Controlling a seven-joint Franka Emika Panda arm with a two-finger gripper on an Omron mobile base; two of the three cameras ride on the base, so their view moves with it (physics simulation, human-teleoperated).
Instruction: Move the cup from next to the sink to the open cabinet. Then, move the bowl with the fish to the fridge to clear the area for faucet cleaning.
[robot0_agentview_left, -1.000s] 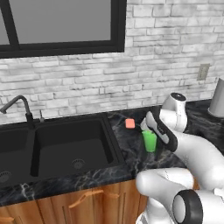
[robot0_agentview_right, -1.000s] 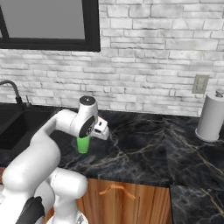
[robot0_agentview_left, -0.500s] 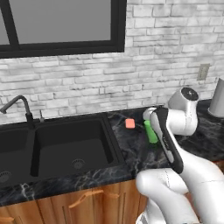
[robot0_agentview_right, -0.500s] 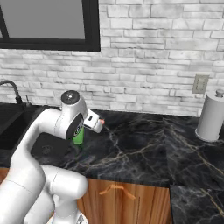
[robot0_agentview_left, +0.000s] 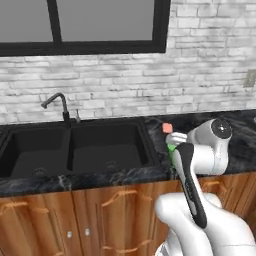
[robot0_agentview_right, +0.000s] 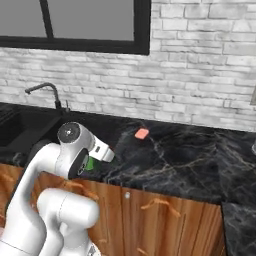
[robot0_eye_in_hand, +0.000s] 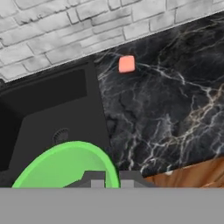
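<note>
My gripper is shut on the green cup, whose rim curves just above the fingertips in the hand view. In the left base view the cup shows as a green sliver behind the hand, above the counter's front edge to the right of the sink. From the right, the cup sits tucked under the hand. The faucet stands behind the black sink. The bowl, fish, open cabinet and fridge are out of view.
A small salmon-pink sponge lies on the black marble counter beyond the cup, also seen as the sponge. A white brick wall and a dark-framed window rise behind. Wooden lower cabinets run under the counter.
The gripper has lifted the cup off the counter and drawn it back toward the front edge. The whole picture has shifted, so the base has moved.
</note>
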